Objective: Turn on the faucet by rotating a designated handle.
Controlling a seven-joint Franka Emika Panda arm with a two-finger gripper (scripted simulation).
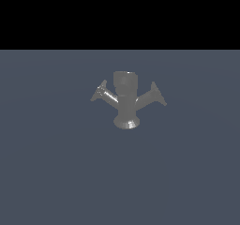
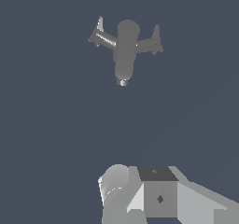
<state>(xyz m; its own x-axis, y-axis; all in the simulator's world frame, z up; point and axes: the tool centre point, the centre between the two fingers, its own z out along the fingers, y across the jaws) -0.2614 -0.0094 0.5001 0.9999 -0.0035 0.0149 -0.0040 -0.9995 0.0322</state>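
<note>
Gripper [image 2: 140,204] sat nearest the wrist camera; only its body showed, so finger spacing could not be told. It held nothing. Faucet [image 2: 125,50] lay well apart, ahead of the gripper on the bare floor [image 1: 56,172], upright on its base. Two handles [image 1: 102,93] [image 1: 154,95] splayed sideways. Which is designated: unclear.

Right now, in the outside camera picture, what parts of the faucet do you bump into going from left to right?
Going from the exterior view's left to its right: left handle → faucet body → right handle.
</note>
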